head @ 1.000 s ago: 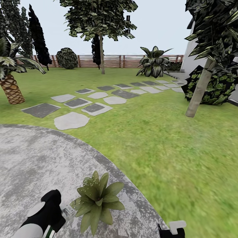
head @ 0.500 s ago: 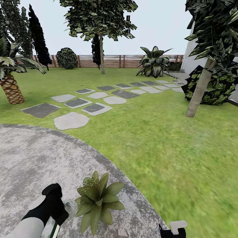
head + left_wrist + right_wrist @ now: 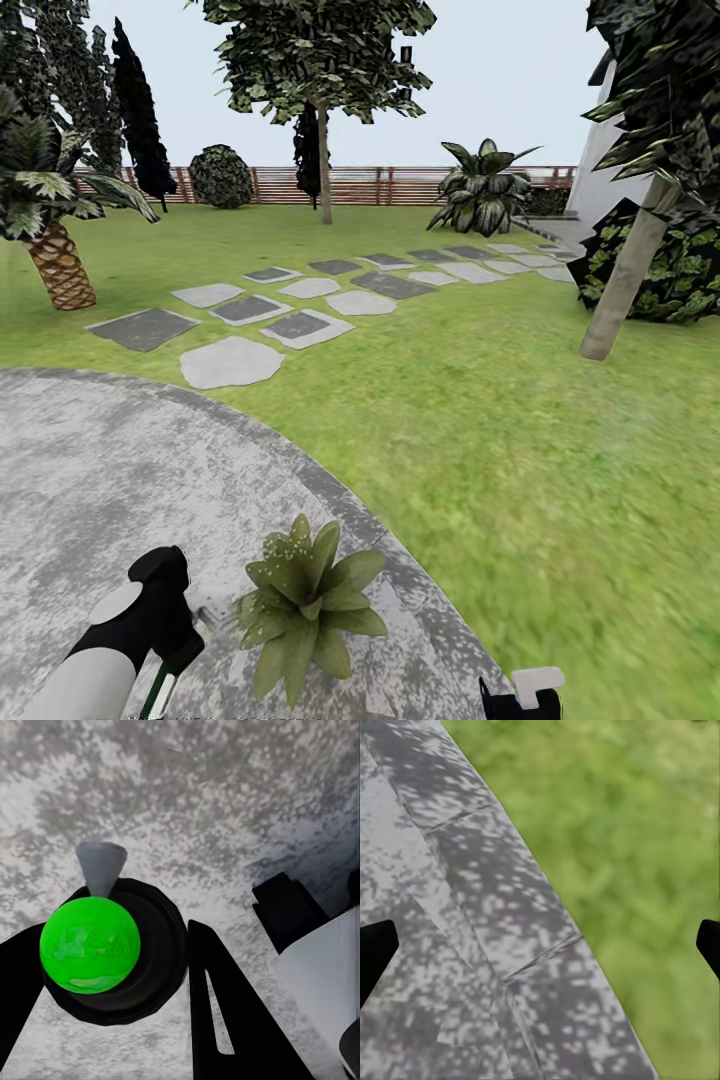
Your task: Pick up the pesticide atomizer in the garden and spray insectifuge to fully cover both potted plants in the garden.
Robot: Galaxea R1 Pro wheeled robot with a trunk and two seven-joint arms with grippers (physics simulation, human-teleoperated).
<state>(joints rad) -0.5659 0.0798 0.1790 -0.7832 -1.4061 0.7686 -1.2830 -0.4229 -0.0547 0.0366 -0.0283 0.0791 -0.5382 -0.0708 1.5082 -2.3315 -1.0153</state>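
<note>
My left gripper [image 3: 172, 640] is low over the round stone patio [image 3: 90, 480], shut on the pesticide atomizer [image 3: 160, 688]. In the left wrist view the atomizer [image 3: 90, 945] shows end-on as a bright green round body in a black ring with a grey nozzle cone, held between the two black fingers [image 3: 221, 1012]. Just right of that gripper stands the potted plant [image 3: 305, 600] with broad light-green speckled leaves, near the patio's edge. The darker spiky potted plant is out of view. My right gripper [image 3: 520, 695] is open over the patio rim [image 3: 510, 907], with nothing between its fingers.
Lawn [image 3: 520, 450] spreads to the right and ahead. A stepping-stone path [image 3: 300, 305] runs toward a big striped agave [image 3: 485, 190] and the slat fence [image 3: 350, 185]. A palm [image 3: 55, 250] stands at left, a tree trunk [image 3: 625, 280] and bush at right.
The whole picture has slid a little to the right, so the camera has turned. The left gripper still holds the atomizer beside the plant; its forearm has risen slightly.
</note>
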